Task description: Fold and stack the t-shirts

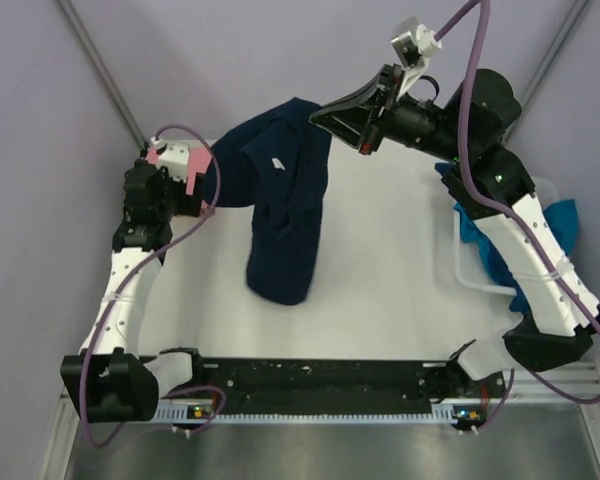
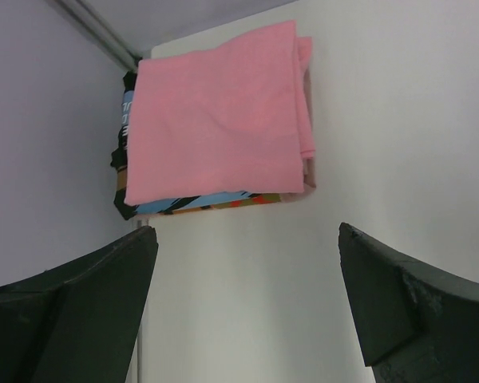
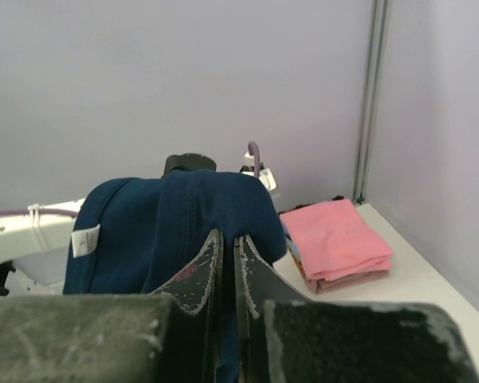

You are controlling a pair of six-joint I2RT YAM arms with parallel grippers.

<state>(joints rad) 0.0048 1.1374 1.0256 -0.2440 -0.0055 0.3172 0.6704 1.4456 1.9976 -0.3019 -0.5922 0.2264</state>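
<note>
A dark navy t-shirt [image 1: 280, 200] hangs in the air over the white table. My right gripper [image 1: 318, 117] is shut on its upper edge, and the navy cloth is pinched between the fingers in the right wrist view [image 3: 227, 239]. The shirt's lower part droops to the table. My left gripper [image 1: 180, 195] is at the shirt's left edge; in the left wrist view [image 2: 247, 239] it is open and empty. A folded stack topped by a pink t-shirt [image 2: 215, 112] lies in the far left corner, also seen from the right wrist [image 3: 335, 239].
A white slatted basket [image 1: 470, 270] stands at the right edge behind the right arm, with blue and teal cloth [image 1: 565, 225] in it. Purple walls close the table at the back and on both sides.
</note>
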